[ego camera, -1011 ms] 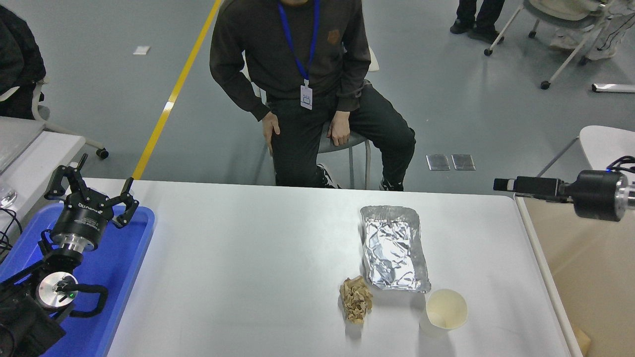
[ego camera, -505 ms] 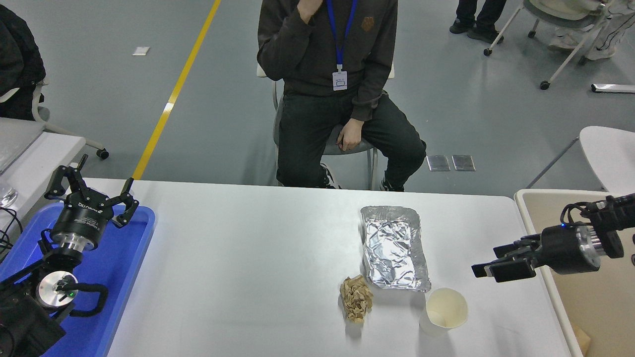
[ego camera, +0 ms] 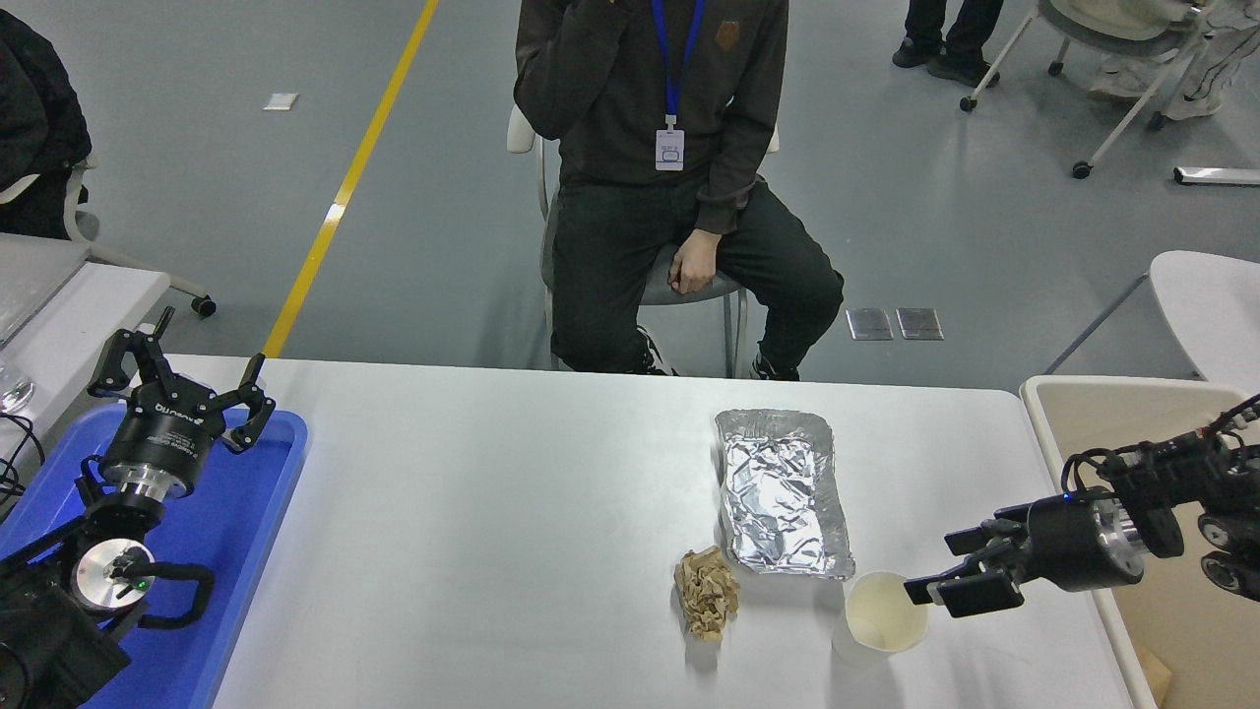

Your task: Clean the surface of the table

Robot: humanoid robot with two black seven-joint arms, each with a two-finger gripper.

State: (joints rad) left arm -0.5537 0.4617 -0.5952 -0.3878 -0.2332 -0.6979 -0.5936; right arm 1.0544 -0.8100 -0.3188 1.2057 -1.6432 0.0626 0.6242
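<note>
One foil tray (ego camera: 783,492), one crumpled napkin (ego camera: 706,594), one paper cup (ego camera: 883,615) on table surface (ego camera: 492,512), right gripper (ego camera: 953,575) jaws released beside cup, left gripper (ego camera: 182,379) released.

1. White lettering printed across the wrist body of the left gripper (ego camera: 180,398); too small and blurred for reading.
2. Small orange emblem on the chest of the seated person's dark sweatshirt (ego camera: 650,89); no legible wording.
3. No readable text, number or brand anywhere else.
</note>
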